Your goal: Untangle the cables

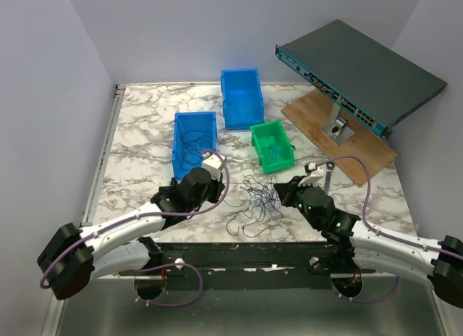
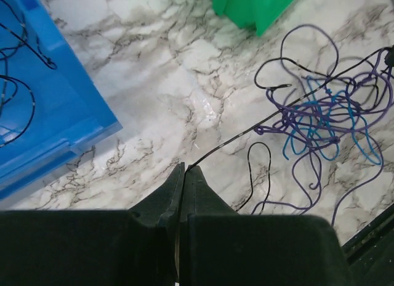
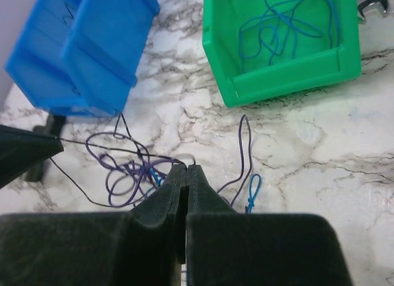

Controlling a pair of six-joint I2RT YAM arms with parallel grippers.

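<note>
Our left gripper [image 2: 184,169] is pinched tight on a thin black cable [image 2: 246,130], which runs straight to our right gripper, above the tangle [image 2: 320,116] of purple and blue cables on the marble table [image 1: 145,126]. Our right gripper [image 3: 186,167] is closed on the same cable, above the tangle's edge. Pale walls [image 1: 181,32] enclose the table, a green bin [image 1: 278,166] and a wooden board [image 1: 362,158] carrying a tilted network switch [image 1: 358,75].

Left gripper [image 2: 183,170], right gripper [image 3: 186,169] — jaws apparently tight together — arms low.
</note>
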